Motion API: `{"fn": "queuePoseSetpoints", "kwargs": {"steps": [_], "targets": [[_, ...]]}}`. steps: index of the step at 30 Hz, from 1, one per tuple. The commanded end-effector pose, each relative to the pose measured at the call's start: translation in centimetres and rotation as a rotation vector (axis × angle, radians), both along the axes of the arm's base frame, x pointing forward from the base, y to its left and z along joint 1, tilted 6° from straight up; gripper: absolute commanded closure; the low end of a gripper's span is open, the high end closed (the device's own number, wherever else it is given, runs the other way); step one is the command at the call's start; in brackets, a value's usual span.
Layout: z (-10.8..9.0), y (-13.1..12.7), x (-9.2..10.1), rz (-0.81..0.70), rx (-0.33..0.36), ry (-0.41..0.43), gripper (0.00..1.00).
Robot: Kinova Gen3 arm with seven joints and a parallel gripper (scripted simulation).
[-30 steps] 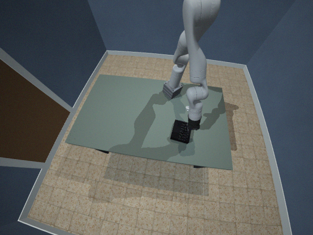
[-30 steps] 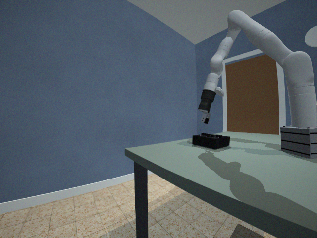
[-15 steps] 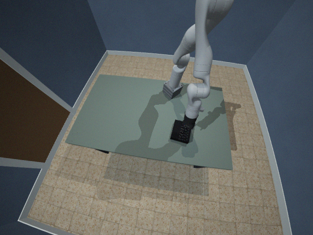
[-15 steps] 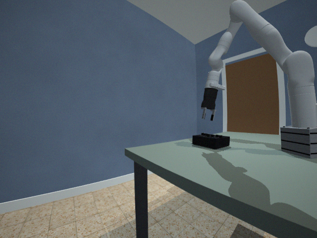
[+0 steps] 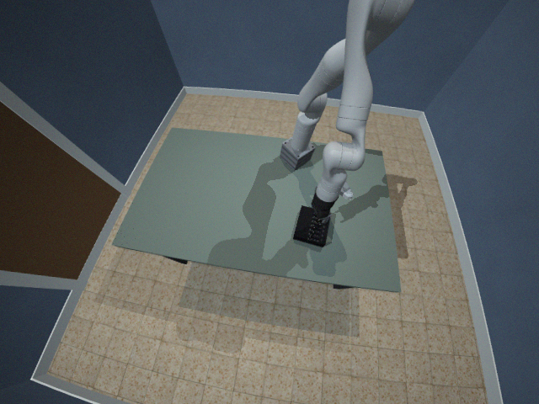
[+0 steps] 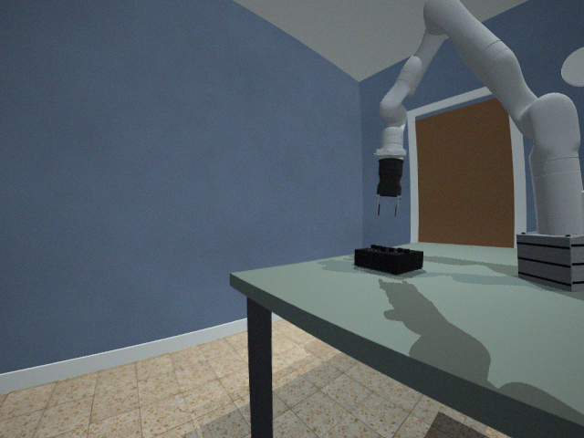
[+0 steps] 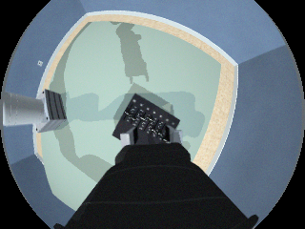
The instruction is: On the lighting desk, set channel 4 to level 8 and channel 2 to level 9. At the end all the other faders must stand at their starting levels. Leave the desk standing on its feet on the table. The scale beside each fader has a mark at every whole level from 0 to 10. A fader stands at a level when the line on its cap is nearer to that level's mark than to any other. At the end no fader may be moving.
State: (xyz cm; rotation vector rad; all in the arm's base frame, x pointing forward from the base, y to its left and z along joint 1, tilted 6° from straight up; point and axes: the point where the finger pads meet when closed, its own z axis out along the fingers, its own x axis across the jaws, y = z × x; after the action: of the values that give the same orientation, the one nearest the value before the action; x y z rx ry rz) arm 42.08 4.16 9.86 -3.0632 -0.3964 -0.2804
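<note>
The lighting desk [image 5: 311, 226] is a small black box with several faders, standing flat on the green table. It also shows in the side view [image 6: 388, 258] and in the wrist view [image 7: 145, 117]. My gripper [image 6: 387, 211] hangs straight above the desk, well clear of the fader caps, with its fingers open and nothing between them. In the overhead view the gripper [image 5: 322, 216] covers the desk's far end. In the wrist view the two fingertips frame the desk's near edge. The fader caps are too small to read their levels.
The arm's grey base block [image 5: 297, 155] stands on the table behind the desk; it also shows at the right in the side view [image 6: 549, 260]. The table's near edge lies a little beyond the desk. A brown door [image 6: 464, 174] is in the far wall.
</note>
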Motion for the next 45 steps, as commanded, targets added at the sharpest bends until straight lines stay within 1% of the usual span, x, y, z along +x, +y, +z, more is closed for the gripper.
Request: {"fn": "queuePoseSetpoints", "kwargs": {"steps": [1,9,16,28,45], "targets": [[0.2,0.4,0.2,-0.001,-0.003,0.0,0.0],[0.7,-0.4,-0.2,-0.224,0.031,0.06,0.0],[0.9,-0.9,-0.3,-0.349,0.05,0.094,0.0],[1.1,-1.2,-0.4,-0.42,0.061,0.113,0.0],[1.1,-1.2,-0.4,-0.425,0.062,0.114,0.0]]}}
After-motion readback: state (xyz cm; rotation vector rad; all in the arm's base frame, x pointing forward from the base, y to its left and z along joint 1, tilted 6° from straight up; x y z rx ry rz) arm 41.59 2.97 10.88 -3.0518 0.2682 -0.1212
